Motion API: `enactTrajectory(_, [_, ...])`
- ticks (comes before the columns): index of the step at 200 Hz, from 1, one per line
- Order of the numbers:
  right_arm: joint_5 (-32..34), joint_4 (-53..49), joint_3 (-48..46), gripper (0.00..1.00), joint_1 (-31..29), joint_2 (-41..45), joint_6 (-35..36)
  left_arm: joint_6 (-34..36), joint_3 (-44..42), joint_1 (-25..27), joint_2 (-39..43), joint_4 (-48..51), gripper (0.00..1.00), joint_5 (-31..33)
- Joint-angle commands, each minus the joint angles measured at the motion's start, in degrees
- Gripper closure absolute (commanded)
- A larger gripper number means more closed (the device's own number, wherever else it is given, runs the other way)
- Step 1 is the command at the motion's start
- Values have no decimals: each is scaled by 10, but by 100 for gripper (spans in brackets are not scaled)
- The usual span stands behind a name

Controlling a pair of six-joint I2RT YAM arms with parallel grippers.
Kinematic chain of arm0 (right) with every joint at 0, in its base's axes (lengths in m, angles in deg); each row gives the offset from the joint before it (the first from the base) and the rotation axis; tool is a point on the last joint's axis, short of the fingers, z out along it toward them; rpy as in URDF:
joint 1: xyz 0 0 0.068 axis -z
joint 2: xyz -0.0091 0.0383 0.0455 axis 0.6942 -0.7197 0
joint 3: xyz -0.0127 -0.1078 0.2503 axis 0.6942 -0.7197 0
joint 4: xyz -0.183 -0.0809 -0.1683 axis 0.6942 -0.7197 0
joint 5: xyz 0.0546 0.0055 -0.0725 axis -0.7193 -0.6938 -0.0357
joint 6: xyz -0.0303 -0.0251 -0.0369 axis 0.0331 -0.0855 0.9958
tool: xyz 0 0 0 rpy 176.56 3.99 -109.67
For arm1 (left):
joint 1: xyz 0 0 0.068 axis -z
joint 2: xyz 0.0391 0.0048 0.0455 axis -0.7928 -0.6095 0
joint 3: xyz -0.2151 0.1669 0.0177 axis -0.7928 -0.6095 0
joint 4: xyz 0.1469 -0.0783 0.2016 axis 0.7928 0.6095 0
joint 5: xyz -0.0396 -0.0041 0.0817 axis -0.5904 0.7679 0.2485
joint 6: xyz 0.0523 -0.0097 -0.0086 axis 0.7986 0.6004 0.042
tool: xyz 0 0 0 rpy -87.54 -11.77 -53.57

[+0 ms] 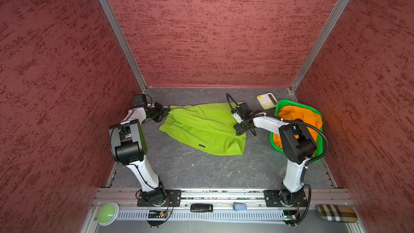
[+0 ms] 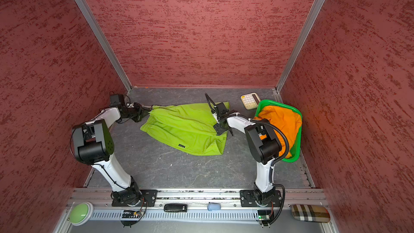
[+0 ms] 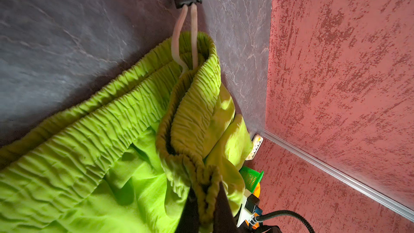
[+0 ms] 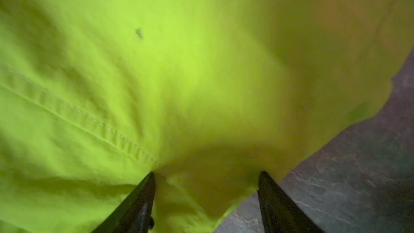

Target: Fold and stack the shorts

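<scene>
The lime green shorts (image 1: 201, 128) (image 2: 186, 128) lie spread and wrinkled on the dark table, waistband to the left. My left gripper (image 1: 167, 109) (image 2: 147, 109) is at the far left corner of the waistband. In the left wrist view it (image 3: 207, 196) is shut on the gathered elastic, and a pale drawstring with a black toggle (image 3: 188, 0) trails on the table. My right gripper (image 1: 238, 132) (image 2: 220, 132) sits low over the shorts' right edge. Its (image 4: 206, 175) jaws stand open with green fabric lying between them. Orange shorts (image 1: 300, 119) (image 2: 282, 122) fill the basket.
A green perforated basket (image 1: 289, 103) (image 2: 277, 103) stands at the right wall behind my right arm. A cream calculator (image 1: 266, 100) lies at the back right. On the front rail are a green button (image 1: 107, 212), a black device (image 1: 201, 208) and a plaid case (image 1: 337, 212).
</scene>
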Motion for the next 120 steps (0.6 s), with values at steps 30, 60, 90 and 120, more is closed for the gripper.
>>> enactTrajectory(30, [2, -8, -20, 29, -2, -30, 12, 20, 22, 2, -22, 16, 100, 8])
enactTrajectory(60, [-3, -6, -41, 45, -1, -24, -3, 26, 25, 3, -23, 23, 100, 14])
enactTrajectory(90, [-30, 8, -66, 59, -1, -16, -26, 24, 31, 5, -25, 24, 100, 16])
enactTrajectory(120, [-63, 19, -83, 76, -2, -11, -50, 27, 39, 6, -25, 31, 100, 21])
